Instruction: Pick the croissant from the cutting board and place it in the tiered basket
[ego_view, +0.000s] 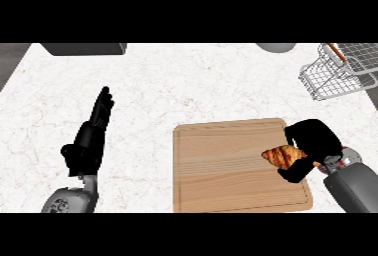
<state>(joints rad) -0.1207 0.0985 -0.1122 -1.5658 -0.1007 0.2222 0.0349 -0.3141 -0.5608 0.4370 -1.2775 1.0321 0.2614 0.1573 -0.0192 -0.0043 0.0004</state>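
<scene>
A golden-brown croissant (282, 155) lies at the right edge of the wooden cutting board (229, 165). My right hand (314, 140) is over the board's right edge with its fingers and thumb curled round the croissant, hiding part of it. The wire tiered basket (341, 72) stands at the counter's far right, well beyond the hand. My left hand (92, 132) rests open on the left of the counter, fingers straight and pointing away, far from the board.
A dark grey box (83, 48) sits at the far left edge of the white marble counter (192, 85). A grey rounded object (276, 47) shows at the far edge, left of the basket.
</scene>
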